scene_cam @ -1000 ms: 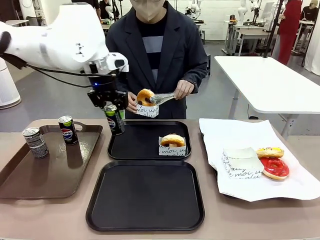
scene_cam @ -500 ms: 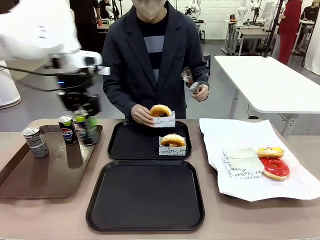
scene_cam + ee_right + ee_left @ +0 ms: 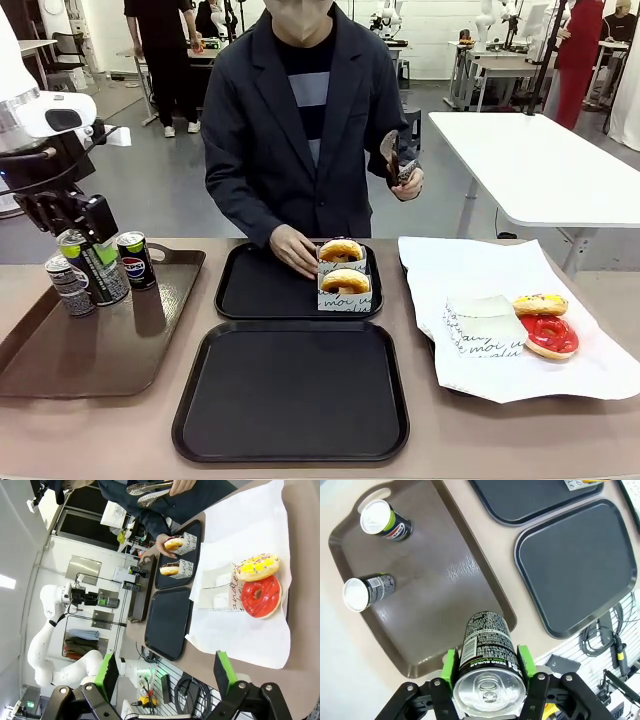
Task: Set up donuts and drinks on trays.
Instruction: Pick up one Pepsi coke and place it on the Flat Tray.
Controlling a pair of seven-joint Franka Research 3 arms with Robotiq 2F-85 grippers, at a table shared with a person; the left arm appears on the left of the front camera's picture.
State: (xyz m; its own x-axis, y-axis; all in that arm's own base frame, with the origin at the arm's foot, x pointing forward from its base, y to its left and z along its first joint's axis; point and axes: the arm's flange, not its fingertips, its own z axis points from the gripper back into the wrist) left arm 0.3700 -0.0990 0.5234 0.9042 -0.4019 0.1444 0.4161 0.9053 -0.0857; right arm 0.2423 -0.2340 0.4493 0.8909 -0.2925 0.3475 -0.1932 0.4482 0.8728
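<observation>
My left gripper [image 3: 82,240] is shut on a Pepsi can [image 3: 102,275] and holds it well above the brown tray [image 3: 100,345], beside two other cans [image 3: 70,285] [image 3: 133,260]. In the left wrist view the held can [image 3: 487,650] sits between the green pads. Two sleeved donuts [image 3: 342,251] [image 3: 345,283] stand on the far black tray [image 3: 265,285], and the person's hand [image 3: 295,250] touches the rear one. The near black tray [image 3: 290,390] is bare. My right gripper [image 3: 166,672] is open and high above the table with nothing between its fingers.
A white paper sheet [image 3: 470,270] at the right carries a yellow donut [image 3: 540,304], a red donut [image 3: 548,336] and spare paper sleeves [image 3: 480,325]. The person's other hand holds tongs [image 3: 398,160] up at chest height. A white table [image 3: 540,160] stands behind.
My left arm has swung left with the can, from the far black tray's left edge to over the brown tray. The person set a second sleeved donut on the far tray and raised the tongs.
</observation>
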